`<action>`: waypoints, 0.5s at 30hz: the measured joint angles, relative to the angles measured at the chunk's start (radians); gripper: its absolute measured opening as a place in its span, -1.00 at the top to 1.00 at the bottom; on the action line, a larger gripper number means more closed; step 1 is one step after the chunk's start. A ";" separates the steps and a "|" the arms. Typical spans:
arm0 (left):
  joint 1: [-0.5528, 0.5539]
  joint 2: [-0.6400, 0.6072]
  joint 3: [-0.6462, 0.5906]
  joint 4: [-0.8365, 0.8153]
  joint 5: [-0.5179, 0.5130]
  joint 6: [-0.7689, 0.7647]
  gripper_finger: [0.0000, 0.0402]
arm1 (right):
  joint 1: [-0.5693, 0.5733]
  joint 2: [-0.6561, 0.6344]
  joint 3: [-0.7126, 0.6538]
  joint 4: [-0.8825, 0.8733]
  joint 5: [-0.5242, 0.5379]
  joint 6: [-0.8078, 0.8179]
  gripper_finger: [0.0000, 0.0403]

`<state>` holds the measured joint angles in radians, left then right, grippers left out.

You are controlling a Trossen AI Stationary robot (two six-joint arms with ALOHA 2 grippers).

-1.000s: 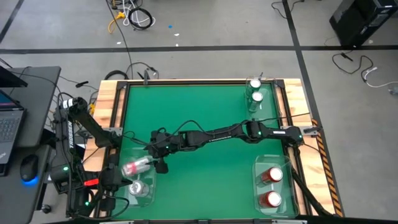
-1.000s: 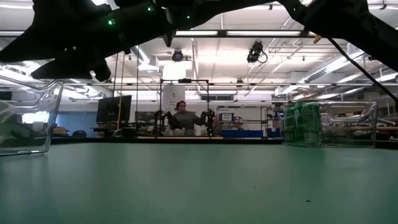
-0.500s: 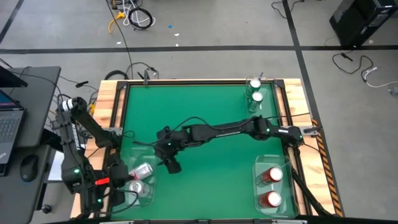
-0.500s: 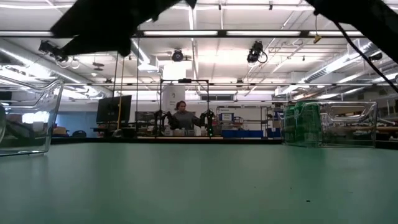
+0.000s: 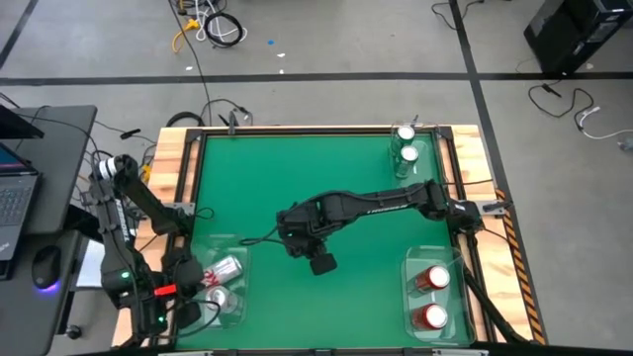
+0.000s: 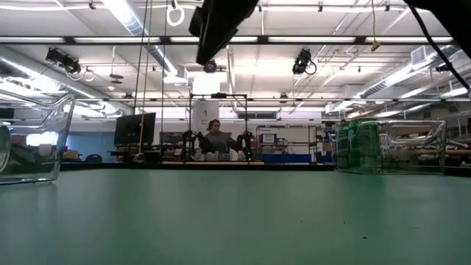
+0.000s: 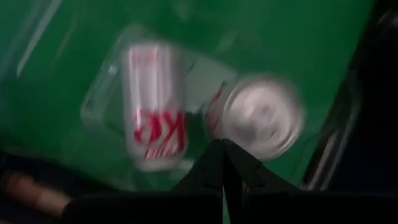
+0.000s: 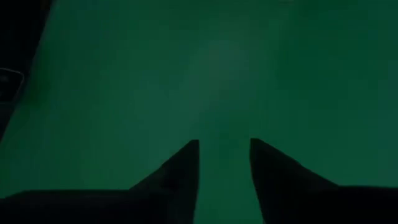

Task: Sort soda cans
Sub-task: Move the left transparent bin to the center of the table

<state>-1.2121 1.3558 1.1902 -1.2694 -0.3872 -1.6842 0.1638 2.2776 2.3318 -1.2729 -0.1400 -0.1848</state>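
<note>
Green table: cans grouped by colour in clear corner trays, sorting apparently done. Green pair far right, red pair near right, silver pair near left, one lying down. Right gripper mid-table, fingers apart, empty. Left gripper above silver cans, fingers together. Workshop behind; a person seated.

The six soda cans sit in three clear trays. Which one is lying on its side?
The silver-grey can lying tipped in the tray at the table's near left; its silver-grey neighbour, both green and both red cans stand upright.
</note>
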 joint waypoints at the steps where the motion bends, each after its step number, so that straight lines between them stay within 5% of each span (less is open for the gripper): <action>1: 0.000 0.011 0.000 -0.008 0.037 0.001 1.00 | 0.000 0.000 0.000 -0.005 0.001 0.001 0.47; 7: 0.000 0.099 -0.002 -0.016 0.256 0.060 1.00 | 0.002 0.004 -0.067 0.008 0.001 -0.001 0.91; 15: 0.000 0.178 -0.002 -0.015 0.238 0.103 1.00 | -0.002 -0.072 -0.212 0.081 0.018 0.001 0.97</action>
<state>-1.2118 1.5336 1.1881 -1.2846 -0.1495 -1.5814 0.1623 2.2053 2.1199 -1.1918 -0.1223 -0.1833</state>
